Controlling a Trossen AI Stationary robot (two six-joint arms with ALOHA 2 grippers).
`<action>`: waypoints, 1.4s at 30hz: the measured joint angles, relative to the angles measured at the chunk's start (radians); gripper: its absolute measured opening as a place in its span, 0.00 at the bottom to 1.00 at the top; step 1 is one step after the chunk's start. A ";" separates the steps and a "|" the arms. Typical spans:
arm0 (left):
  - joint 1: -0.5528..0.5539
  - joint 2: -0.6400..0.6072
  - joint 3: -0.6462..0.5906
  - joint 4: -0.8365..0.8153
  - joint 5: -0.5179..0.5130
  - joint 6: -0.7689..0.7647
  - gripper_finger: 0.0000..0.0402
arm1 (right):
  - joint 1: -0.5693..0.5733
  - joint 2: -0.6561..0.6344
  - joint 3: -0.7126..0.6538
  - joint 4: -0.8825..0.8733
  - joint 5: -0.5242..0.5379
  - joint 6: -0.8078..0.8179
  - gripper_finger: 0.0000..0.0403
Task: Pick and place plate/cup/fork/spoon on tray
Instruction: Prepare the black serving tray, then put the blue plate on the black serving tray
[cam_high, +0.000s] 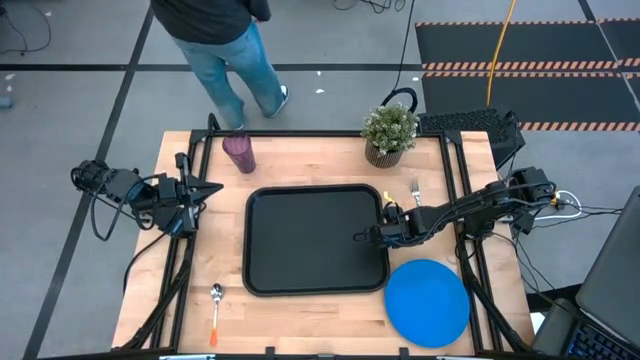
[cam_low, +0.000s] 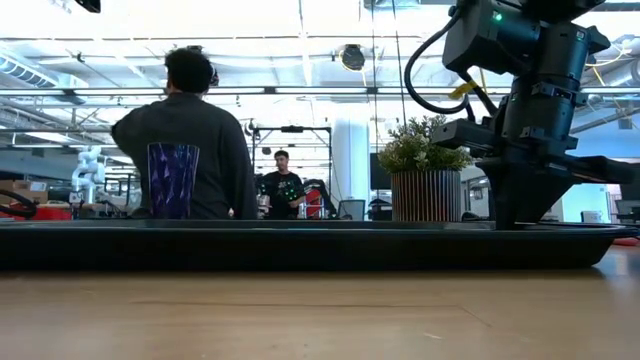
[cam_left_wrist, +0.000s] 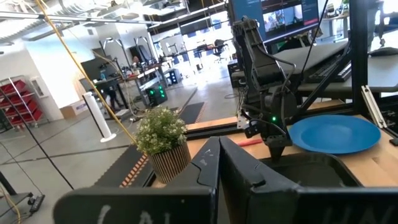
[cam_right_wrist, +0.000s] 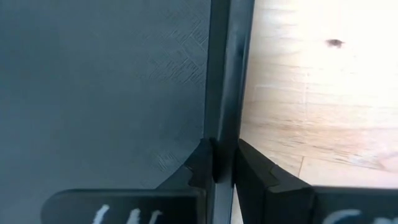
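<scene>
Potted plant (cam_high: 390, 132) at table's (cam_high: 300, 160) far edge; person (cam_high: 225, 45) standing beyond.

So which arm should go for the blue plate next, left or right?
Probably the right. The right gripper is pinched on the tray rim, close to the plate on that side of the table. The left gripper waits off the tray's left side, nearer the cup.
</scene>
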 joint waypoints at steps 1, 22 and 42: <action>0.000 0.000 0.000 0.000 0.000 0.000 0.02 | 0.000 0.000 0.000 0.000 0.000 -0.007 0.07; 0.000 0.000 0.000 0.001 0.000 -0.021 0.02 | -0.001 0.001 -0.001 0.000 0.050 -0.055 0.08; 0.000 0.000 0.000 -0.004 0.001 -0.054 0.02 | 0.058 -0.262 -0.004 -0.034 0.076 -0.108 0.41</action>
